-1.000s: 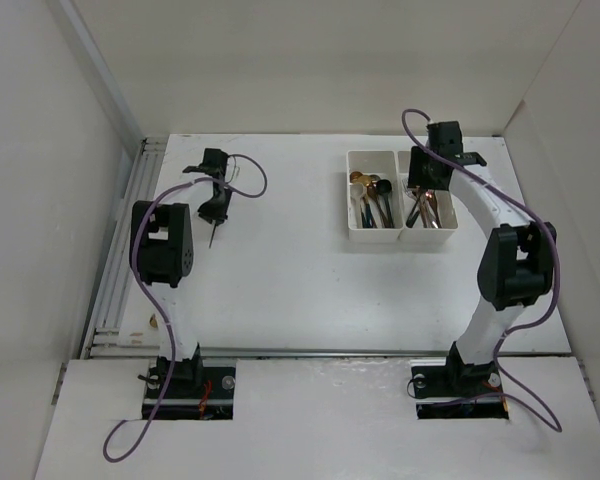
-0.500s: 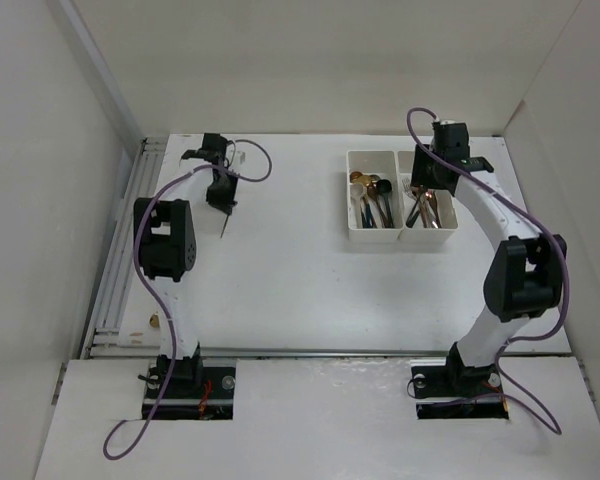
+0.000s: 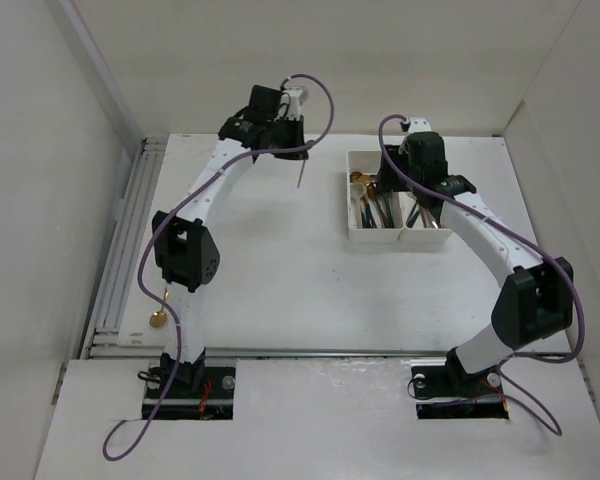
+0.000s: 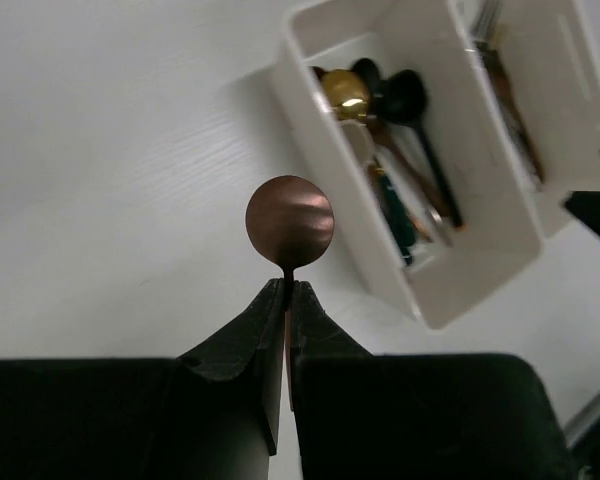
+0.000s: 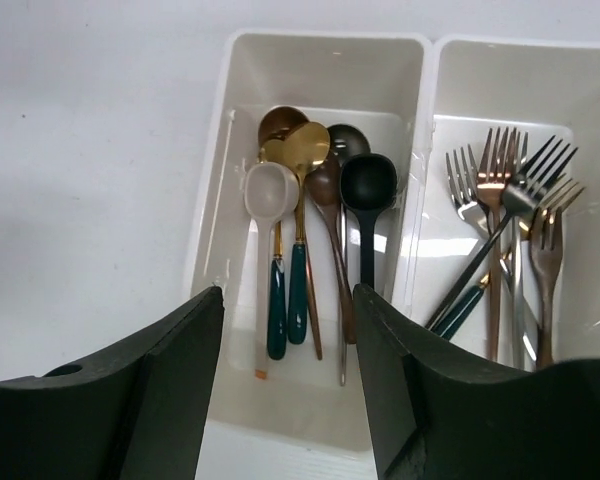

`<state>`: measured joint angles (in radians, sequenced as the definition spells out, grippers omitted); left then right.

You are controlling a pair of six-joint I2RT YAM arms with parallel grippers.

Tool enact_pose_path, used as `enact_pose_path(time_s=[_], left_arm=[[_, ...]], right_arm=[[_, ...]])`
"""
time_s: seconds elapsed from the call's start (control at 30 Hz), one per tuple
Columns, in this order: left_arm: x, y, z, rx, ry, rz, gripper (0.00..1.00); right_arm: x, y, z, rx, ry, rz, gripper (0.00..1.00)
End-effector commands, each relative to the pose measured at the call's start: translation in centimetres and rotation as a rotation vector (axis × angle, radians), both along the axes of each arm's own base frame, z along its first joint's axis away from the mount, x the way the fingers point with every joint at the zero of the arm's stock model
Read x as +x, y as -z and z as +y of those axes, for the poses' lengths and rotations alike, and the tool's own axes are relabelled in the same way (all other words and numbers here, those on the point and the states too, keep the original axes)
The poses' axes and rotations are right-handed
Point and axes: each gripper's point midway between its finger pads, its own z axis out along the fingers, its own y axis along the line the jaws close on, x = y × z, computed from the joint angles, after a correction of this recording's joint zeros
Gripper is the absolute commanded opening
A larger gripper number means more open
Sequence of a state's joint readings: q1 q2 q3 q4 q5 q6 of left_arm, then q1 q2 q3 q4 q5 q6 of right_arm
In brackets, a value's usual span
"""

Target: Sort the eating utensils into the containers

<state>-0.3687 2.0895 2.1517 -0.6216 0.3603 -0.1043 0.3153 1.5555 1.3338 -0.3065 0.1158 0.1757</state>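
The left claw (image 4: 284, 292) has carried a copper spoon (image 4: 289, 221) rightward toward the bins (image 4: 480, 272).

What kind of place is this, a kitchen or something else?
Probably a robot test bench, not a kitchen: white walls enclose a table, a left arm and a right arm are bolted at its near edge, and cutlery lies sorted in a white tray.

Overhead rear camera and both close wrist cameras share containers (image 3: 400, 237).

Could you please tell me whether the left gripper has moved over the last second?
Yes. The left gripper, shut on a copper spoon, has swung right across the table, toward the white bins, which lie where they were.
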Motion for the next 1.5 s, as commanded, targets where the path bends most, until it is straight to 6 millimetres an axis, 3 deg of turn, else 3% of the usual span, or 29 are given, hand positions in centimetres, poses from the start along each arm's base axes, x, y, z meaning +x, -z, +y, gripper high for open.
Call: enact_pose_path(time_s=[0.0,0.07,0.13,0.23,0.3,0.43,0.53,0.57,0.67,0.7,0.77,0.83,0.87,0.93,0.97,1.0,1.1,1.17,1.2,1.23,1.27,1.33,1.37,1.43,1.47], left_arm=[[-1.2,-3.5,-5.1,-0.149,0.048,-0.032,0.0],[-1.2,-4.5,-7.5,-0.22,0.059,-0.048,0.0],[-2.0,-5.2,-10.2,-0.263,0.1,-0.067,0.0],[-2.0,-5.1,-12.9,-0.347,0.104,-0.079,0.0],[-1.5,-4.5,-14.0,-0.409,0.098,-0.057,0.0],[-0.3,-1.1,-15.6,-0.415,0.099,-0.013,0.0],[-0.7,0.4,-17.1,-0.407,0.119,0.006,0.0],[-1.1,1.6,-17.8,-0.397,0.127,0.025,0.03],[-1.3,3.4,-18.2,-0.365,0.136,0.036,0.27],[-1.3,3.4,-18.2,-0.365,0.136,0.036,0.45],[-1.2,4.1,-18.0,-0.34,0.135,0.039,0.61],[-1.2,3.3,-17.7,-0.322,0.14,0.019,0.7],[-1.3,2.1,-17.4,-0.303,0.166,-0.025,0.76],[-1.4,-1.1,-16.1,-0.258,0.156,-0.104,0.79],[-1.5,-1.6,-15.4,-0.222,0.149,-0.125,0.79],[-1.2,-3.3,-13.1,-0.142,0.121,-0.179,0.8],[-0.9,-3.4,-8.4,0.038,0.043,-0.2,0.8],[-1.0,-1.2,-1.2,0.247,-0.086,-0.152,0.8],[-1.3,-0.2,1.4,0.314,-0.12,-0.127,0.8],[-3.1,2.0,5.2,0.426,-0.163,-0.066,0.81],[-3.4,3.1,9.1,0.497,-0.209,-0.026,0.83],[-5.4,5.2,14.3,0.592,-0.278,0.066,0.84],[-7.9,7.2,19.3,0.641,-0.348,0.172,0.86],[-10.6,9.2,23.6,0.649,-0.388,0.277,0.86],[-13.0,11.0,25.5,0.645,-0.398,0.353,0.86]], right_arm=[[0.5,-2.4,0.1,0.091,0.052,-0.095,0.6],[0.5,-3.0,0.1,0.143,0.085,-0.111,0.6],[0.1,-2.1,-0.2,0.15,0.108,-0.091,0.6],[-0.5,-2.3,-1.5,0.155,0.185,-0.107,0.6],[-0.9,-2.4,-2.4,0.141,0.23,-0.11,0.6],[-2.1,-3.1,-4.5,0.104,0.312,-0.135,0.6],[-3.0,-3.2,-5.5,0.097,0.335,-0.14,0.61],[-3.1,-2.6,-5.7,0.079,0.339,-0.13,0.61],[-3.5,-3.0,-6.2,0.084,0.348,-0.142,0.63],[-3.5,-3.0,-6.3,0.074,0.344,-0.142,0.63],[-3.6,-2.8,-6.3,0.062,0.34,-0.134,0.63],[-3.6,-2.8,-6.3,0.062,0.34,-0.134,0.63],[-3.7,-2.8,-6.0,0.05,0.325,-0.134,0.63],[-3.8,-2.8,-5.4,0.032,0.306,-0.137,0.64],[-3.6,-3.0,-5.5,0.017,0.308,-0.14,0.64],[-3.7,-3.0,-4.9,0.009,0.289,-0.14,0.64],[-3.6,-2.6,-3.6,0.002,0.25,-0.13,0.64],[-3.5,-2.7,-1.5,0.005,0.187,-0.125,0.64],[-3.4,-1.7,-0.9,-0.005,0.174,-0.105,0.64],[-3.3,-1.5,-0.2,-0.019,0.155,-0.096,0.64],[-3.3,-1.8,0.9,-0.016,0.131,-0.1,0.64],[-3.1,-0.6,2.1,-0.034,0.108,-0.069,0.64],[-2.9,-0.4,2.4,-0.031,0.098,-0.062,0.64],[-2.8,0.1,4.1,-0.042,0.055,-0.045,0.64],[-2.5,0.3,4.2,-0.044,0.055,-0.042,0.64]])
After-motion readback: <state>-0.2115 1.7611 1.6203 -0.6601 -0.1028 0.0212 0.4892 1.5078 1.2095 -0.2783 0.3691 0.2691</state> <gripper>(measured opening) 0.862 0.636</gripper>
